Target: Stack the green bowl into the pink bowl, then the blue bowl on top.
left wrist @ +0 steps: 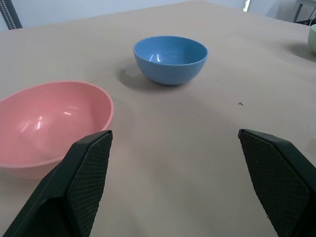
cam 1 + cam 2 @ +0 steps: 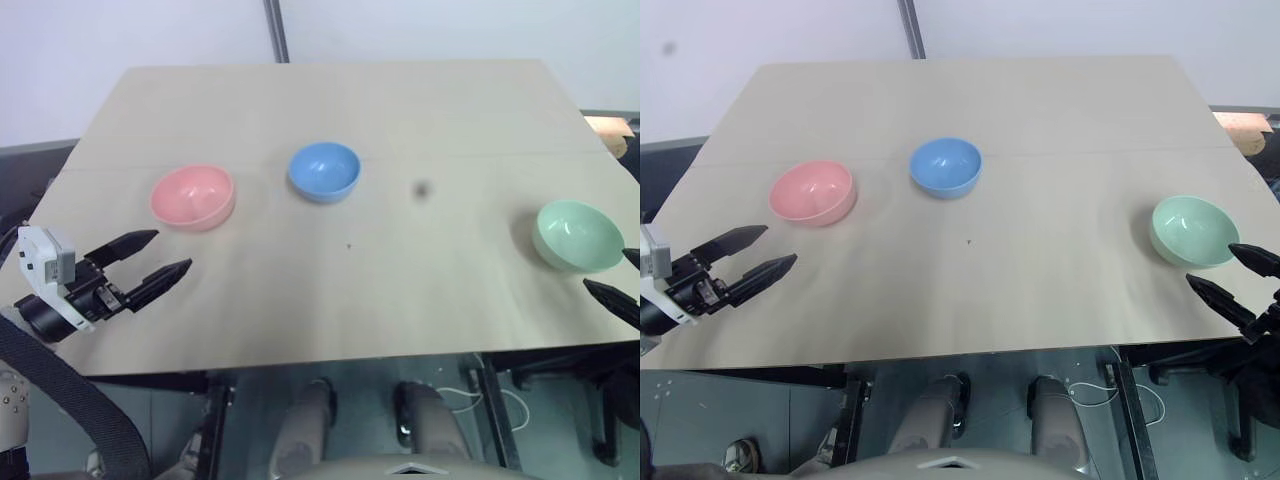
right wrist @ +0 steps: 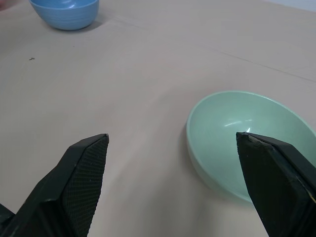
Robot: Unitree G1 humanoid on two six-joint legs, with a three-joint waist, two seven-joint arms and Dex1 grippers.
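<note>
I have three bowls sitting separately on the tan table (image 2: 330, 300), none stacked yet. The pink bowl (image 2: 193, 196) is at the left side of the table, the blue bowl (image 2: 324, 171) just to its right and a little farther back, with a clear gap of bare tabletop between them. The green bowl (image 2: 577, 235) is well apart from both, off near the table's right edge. All three stand upright, mouths up, and I see nothing inside any of them.

My left claw (image 2: 157, 256) hangs over the near-left part of the table, its two black fingers spread wide and holding nothing. It points toward the pink bowl — in the left wrist view that bowl lies just ahead of one finger (image 1: 89, 173), near it, with the blue bowl farther on beyond.

My right claw (image 2: 1230, 272) is at the right edge, just beside the green bowl on its near side, fingers likewise wide apart and empty. From the right wrist view the green bowl (image 3: 247, 138) lies just ahead, partly behind one fingertip (image 3: 269, 173) — I cannot tell whether that finger touches the rim. The blue bowl (image 3: 64, 12) shows far across the table.

A small dark speck (image 2: 421, 188) marks the tabletop between the blue and green bowls.
</note>
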